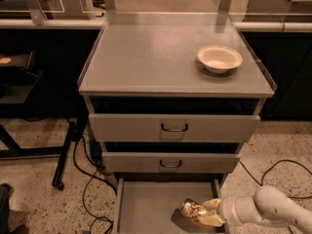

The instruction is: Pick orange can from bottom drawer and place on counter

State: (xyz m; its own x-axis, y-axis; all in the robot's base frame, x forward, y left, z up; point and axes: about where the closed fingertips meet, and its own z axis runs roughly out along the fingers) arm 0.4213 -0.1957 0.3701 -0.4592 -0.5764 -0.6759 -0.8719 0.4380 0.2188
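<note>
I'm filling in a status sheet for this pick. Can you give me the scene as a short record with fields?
end effector: low at the right of the bottom drawer, fingers closed on the orange can
orange can: in the grasp, above the drawer floor, with its shadow beneath it
bottom drawer: pulled out
counter: carries a white bowl near its right side; the can is not on it yet
</note>
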